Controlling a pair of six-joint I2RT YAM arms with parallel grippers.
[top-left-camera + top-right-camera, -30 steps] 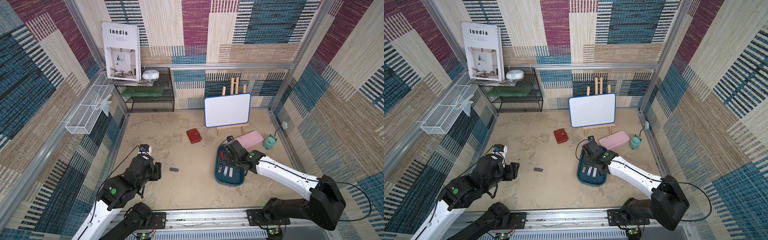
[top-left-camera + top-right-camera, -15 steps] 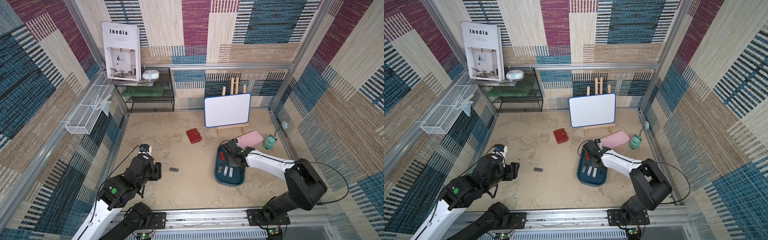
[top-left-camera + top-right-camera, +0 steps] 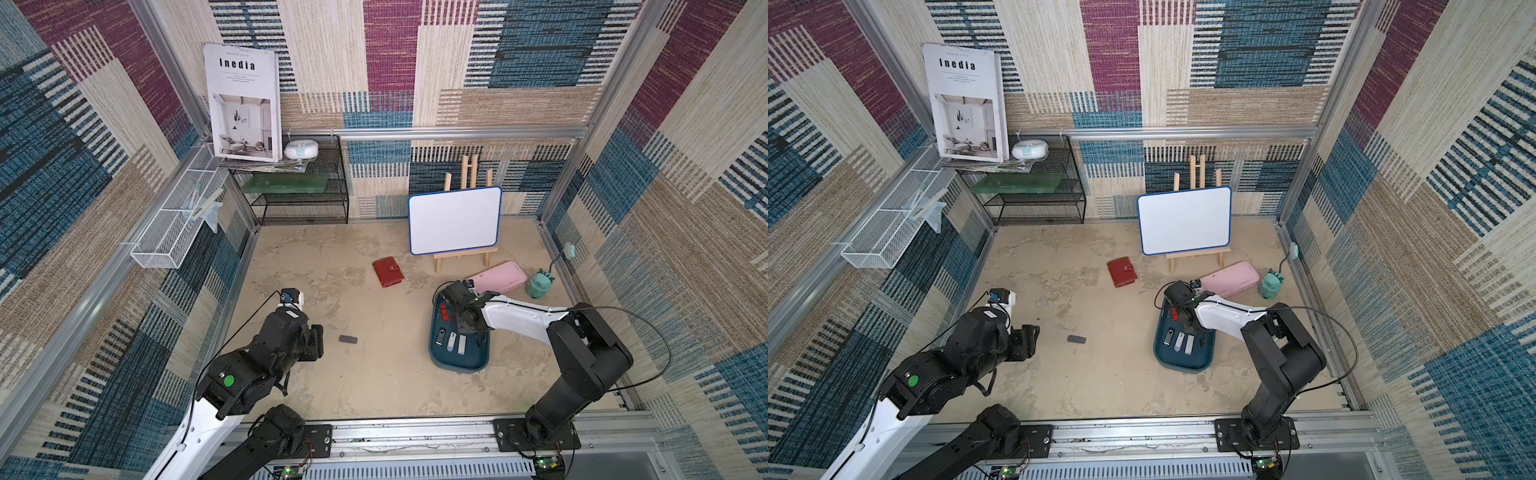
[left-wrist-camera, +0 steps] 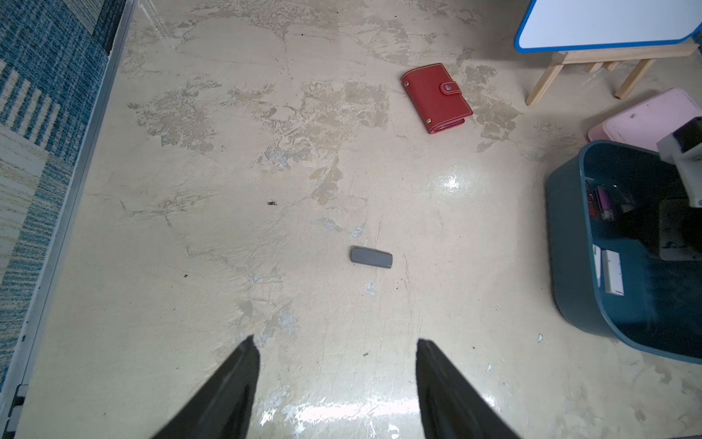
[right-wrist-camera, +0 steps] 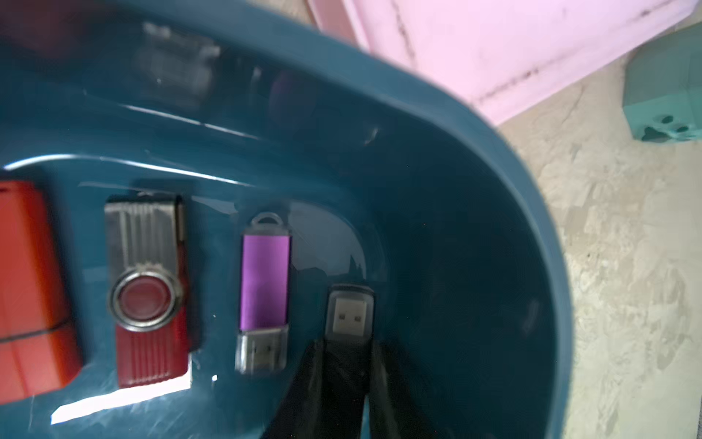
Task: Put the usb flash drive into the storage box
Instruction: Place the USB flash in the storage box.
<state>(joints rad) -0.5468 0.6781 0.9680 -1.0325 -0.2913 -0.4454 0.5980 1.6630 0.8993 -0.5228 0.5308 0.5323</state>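
Right of centre in both top views, the dark teal storage box (image 3: pixel 457 365) lies on the beige floor with the right gripper (image 5: pixel 347 342) reaching down into its upper end. The right wrist view shows its two black fingers (image 5: pixel 307 380) clamped tight on a black usb flash drive (image 5: pixel 349 315), whose metal plug faces up toward the camera. The drive is low inside the box, close to the curved wall; whether it touches the box floor cannot be told.

The left gripper (image 4: pixel 334 349), at lower left in both top views, has its fingers (image 4: pixel 235 387) spread well apart. It grips nothing and touches nothing, and bare floor shows between them.

Counted in the box, besides the held drive:
- Three drives lie side by side next to it: one orange-red drive (image 5: pixel 30 289), one red swivel drive (image 5: pixel 148 292) with a metal clip, and one purple drive (image 5: pixel 264 281).
- Three more drives (image 3: pixel 451 340) lie in a row nearer the lower end.

One small grey block (image 3: pixel 348 339) lies on open floor, between the left gripper and the box.

Also on the floor are one red wallet (image 3: pixel 387 272), one pink case (image 3: pixel 498 277), one whiteboard (image 3: pixel 455 220) on an easel, and one small green figure (image 3: pixel 539 286).
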